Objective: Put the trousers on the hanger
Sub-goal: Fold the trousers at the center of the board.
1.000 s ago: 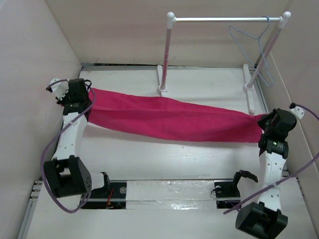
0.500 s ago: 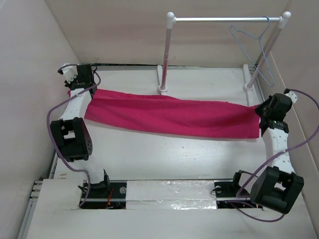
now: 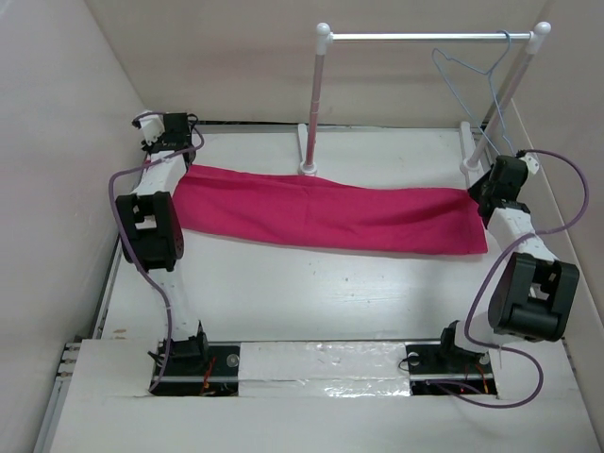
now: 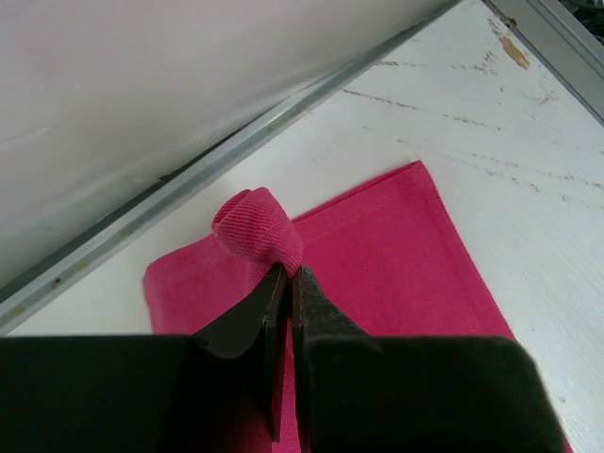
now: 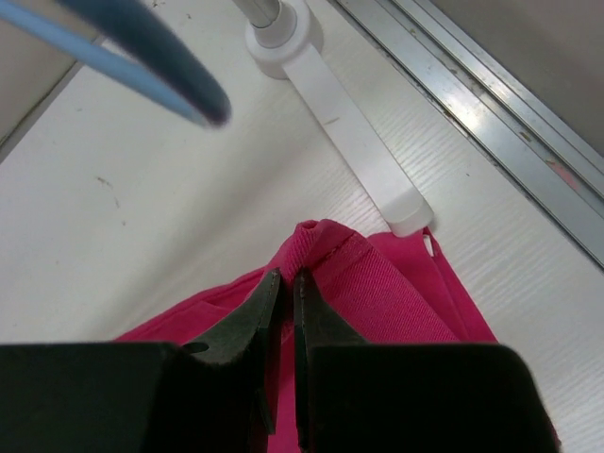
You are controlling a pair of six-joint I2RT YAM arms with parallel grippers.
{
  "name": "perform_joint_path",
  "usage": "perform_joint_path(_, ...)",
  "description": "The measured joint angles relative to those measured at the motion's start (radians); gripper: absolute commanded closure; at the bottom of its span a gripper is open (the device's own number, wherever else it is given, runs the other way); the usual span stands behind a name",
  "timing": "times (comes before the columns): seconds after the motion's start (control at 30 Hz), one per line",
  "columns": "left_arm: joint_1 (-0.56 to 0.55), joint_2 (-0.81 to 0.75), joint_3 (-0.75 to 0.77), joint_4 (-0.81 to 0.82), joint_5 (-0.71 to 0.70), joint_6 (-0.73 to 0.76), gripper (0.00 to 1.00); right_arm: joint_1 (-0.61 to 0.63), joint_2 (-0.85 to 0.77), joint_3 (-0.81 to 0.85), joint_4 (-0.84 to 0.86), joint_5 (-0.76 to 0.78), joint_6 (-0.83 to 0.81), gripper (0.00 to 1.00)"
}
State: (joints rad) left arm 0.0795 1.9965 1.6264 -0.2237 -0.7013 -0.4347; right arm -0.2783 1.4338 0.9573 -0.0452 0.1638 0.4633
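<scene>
The magenta-pink trousers (image 3: pixel 330 215) lie stretched flat across the table from left to right. My left gripper (image 3: pixel 173 143) is shut on a pinched fold of the trousers (image 4: pixel 260 226) at their far left end. My right gripper (image 3: pixel 486 193) is shut on a bunched fold of the trousers (image 5: pixel 396 283) at their right end, beside the rack's foot. The pale-blue wire hanger (image 3: pixel 477 80) hangs by its hook from the right end of the silver bar; a blurred part of it (image 5: pixel 142 52) shows above the right gripper.
A white-posted rack with a silver bar (image 3: pixel 425 37) stands at the back; its left post (image 3: pixel 314 104) and right foot (image 5: pixel 349 123) rest on the table. Beige walls close in left, back and right. A metal rail (image 4: pixel 236 142) runs along the table edge.
Both arms have moved toward the back of the table, dragging the trousers with them. The cloth now lies flatter and closer to the rack.
</scene>
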Motion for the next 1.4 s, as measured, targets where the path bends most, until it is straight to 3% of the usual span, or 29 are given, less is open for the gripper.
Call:
perform_joint_path(0.13, -0.004, 0.081, 0.060, 0.007, 0.017, 0.008, 0.92, 0.005, 0.061, 0.028, 0.027, 0.017, 0.008, 1.00)
perform_joint_path(0.17, -0.005, 0.101, 0.072, 0.010, 0.021, 0.012, 0.90, 0.005, 0.070, 0.032, 0.030, 0.021, 0.009, 0.95)
perform_joint_path(0.2, -0.005, 0.118, 0.084, 0.015, 0.022, 0.016, 0.86, 0.005, 0.077, 0.037, 0.030, 0.023, 0.010, 0.93)
perform_joint_path(0.23, -0.006, 0.129, 0.090, 0.017, 0.027, 0.022, 0.74, 0.005, 0.082, 0.045, 0.027, 0.026, 0.012, 0.90)
perform_joint_path(0.3, -0.006, 0.143, 0.095, 0.023, 0.044, 0.041, 0.58, 0.012, 0.081, 0.054, 0.030, 0.038, 0.015, 0.74)
perform_joint_path(0.33, -0.006, 0.146, 0.095, 0.023, 0.050, 0.043, 0.41, 0.012, 0.077, 0.055, 0.036, 0.043, 0.016, 0.67)
perform_joint_path(0.37, -0.006, 0.146, 0.095, 0.023, 0.056, 0.051, 0.36, 0.014, 0.073, 0.055, 0.046, 0.047, 0.019, 0.53)
perform_joint_path(0.47, -0.006, 0.137, 0.080, 0.051, 0.070, 0.060, 0.27, 0.022, 0.037, 0.053, 0.055, 0.047, 0.021, 0.32)
perform_joint_path(0.57, -0.002, 0.080, -0.003, 0.070, 0.099, 0.055, 0.25, 0.049, -0.056, 0.005, 0.084, 0.038, 0.022, 0.21)
perform_joint_path(0.63, 0.003, 0.015, -0.083, 0.077, 0.127, 0.040, 0.28, 0.079, -0.137, -0.045, 0.102, 0.008, 0.023, 0.22)
perform_joint_path(0.7, 0.011, -0.076, -0.185, 0.085, 0.157, 0.021, 0.29, 0.111, -0.219, -0.101, 0.120, -0.025, 0.020, 0.41)
perform_joint_path(0.73, 0.014, -0.122, -0.234, 0.087, 0.173, 0.008, 0.29, 0.127, -0.261, -0.132, 0.126, -0.040, 0.018, 0.59)
perform_joint_path(0.77, 0.017, -0.169, -0.279, 0.087, 0.188, -0.005, 0.29, 0.141, -0.306, -0.172, 0.137, -0.055, 0.015, 0.98)
perform_joint_path(0.93, 0.031, -0.293, -0.397, 0.075, 0.255, -0.048, 0.29, 0.177, -0.506, -0.379, 0.158, -0.150, 0.023, 1.00)
perform_joint_path(1.07, 0.031, -0.264, -0.409, 0.033, 0.278, -0.043, 0.31, 0.194, -0.615, -0.497, 0.143, -0.226, 0.005, 0.92)
perform_joint_path(1.2, 0.009, -0.170, -0.404, -0.011, 0.269, -0.020, 0.33, 0.226, -0.610, -0.517, 0.132, -0.278, -0.030, 0.88)
perform_joint_path(1.3, -0.022, -0.084, -0.374, -0.055, 0.250, 0.001, 0.39, 0.272, -0.596, -0.517, 0.128, -0.307, -0.053, 0.86)
perform_joint_path(1.4, -0.046, -0.045, -0.324, -0.065, 0.229, 0.020, 0.55, 0.338, -0.598, -0.521, 0.127, -0.307, -0.064, 0.85)
